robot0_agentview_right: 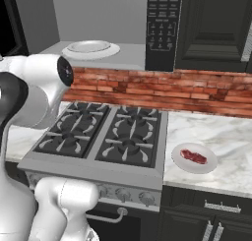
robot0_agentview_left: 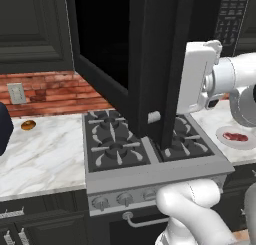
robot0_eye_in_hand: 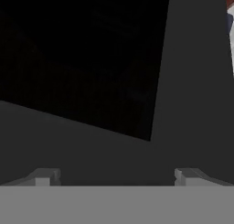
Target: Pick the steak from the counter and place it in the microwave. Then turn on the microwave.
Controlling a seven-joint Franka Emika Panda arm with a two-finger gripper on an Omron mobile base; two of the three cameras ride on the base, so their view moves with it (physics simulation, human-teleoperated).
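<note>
Hovering, my pincer [robot0_eye_in_hand: 116, 177] gapes wide at the microwave [robot0_eye_in_hand: 114, 81] door; steak [robot0_agentview_right: 193, 156] lies at four o'clock.

At the centre of the left base view we see a grey stovetop [robot0_agentview_left: 145, 149] with black grates [robot0_agentview_left: 114, 139], and a row of round knobs [robot0_agentview_left: 122, 198] along its front edge. Below the knobs runs a pale oven handle [robot0_agentview_left: 145, 221]. Behind it, at middle left, stretches a red brick backsplash [robot0_agentview_left: 50, 91] carrying a pale wall outlet [robot0_agentview_left: 16, 93]. A small orange-brown roundish item [robot0_agentview_left: 28, 125] lies at the left edge. Dark panelled cabinets [robot0_agentview_right: 211, 28] fill the upper right of the right base view, and a white plate [robot0_agentview_right: 194, 158] sits at lower right.
</note>
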